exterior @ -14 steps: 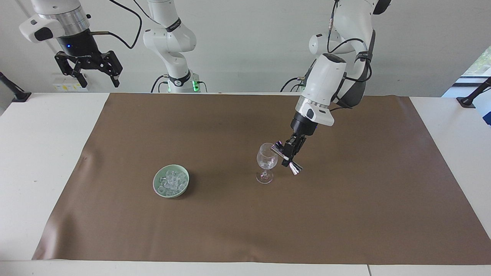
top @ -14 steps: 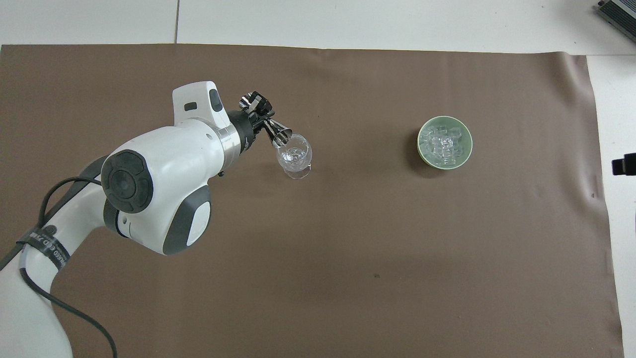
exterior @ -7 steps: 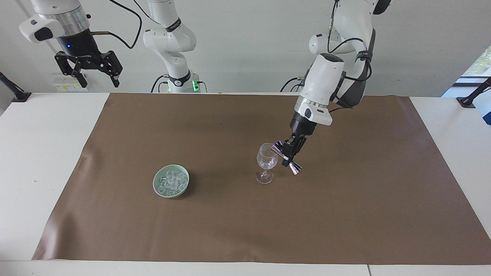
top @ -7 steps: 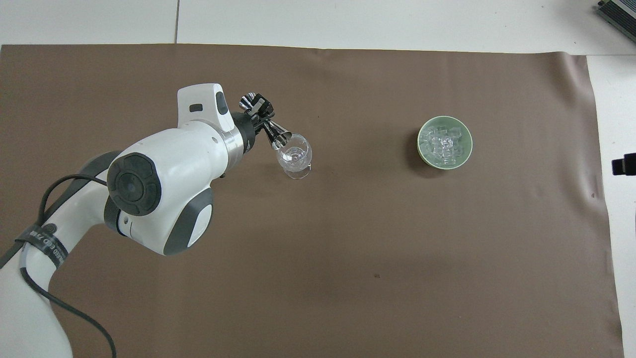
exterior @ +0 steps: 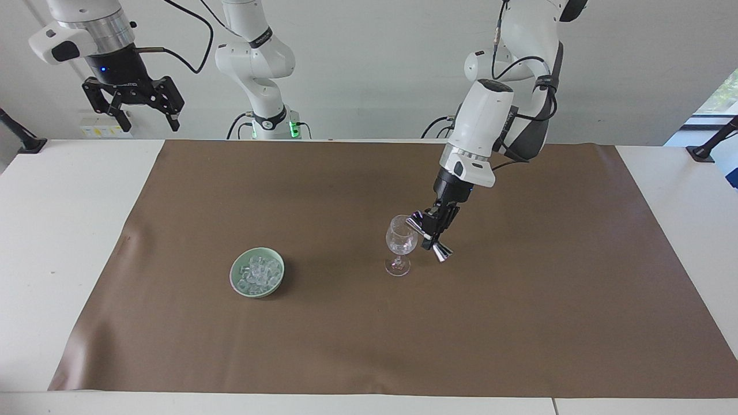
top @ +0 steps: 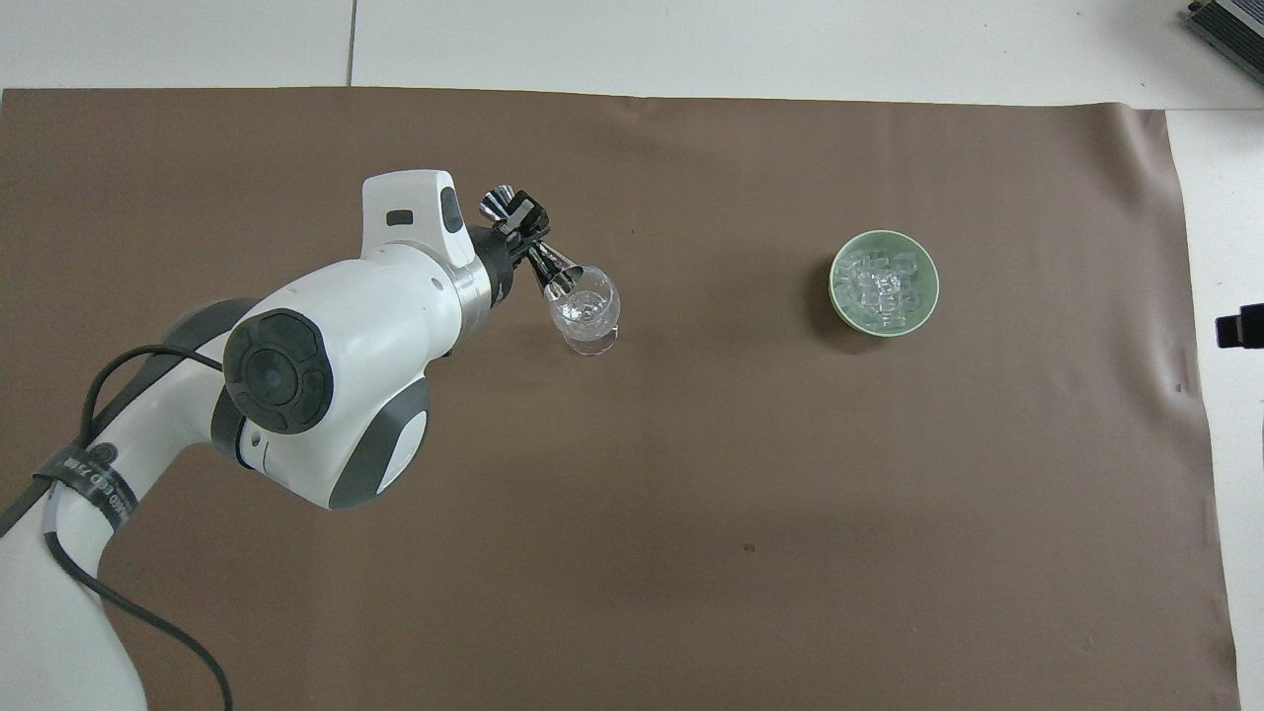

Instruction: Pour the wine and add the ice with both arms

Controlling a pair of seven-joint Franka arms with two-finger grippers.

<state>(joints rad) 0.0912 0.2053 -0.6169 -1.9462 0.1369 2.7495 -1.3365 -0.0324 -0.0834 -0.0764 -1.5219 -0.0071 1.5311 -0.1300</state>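
While the bench (exterior: 69, 242) lies under a brown mat (exterior: 519, 323), the left arm (exterior: 490, 121) leans down over it, forearm sloping toward the wine glass (exterior: 400, 242). Its left pincer (exterior: 432, 229) is clamped on a metal jigger (exterior: 429, 237), tilted so one cone meets the glass rim. The right arm (exterior: 253, 57) waits upright, its right pincer (exterior: 134, 99) raised with claws spread, over the bench edge at its own end. The ice (exterior: 258, 272) sits heaped in a green bowl (exterior: 236, 281), beside the glass toward the right arm's end.
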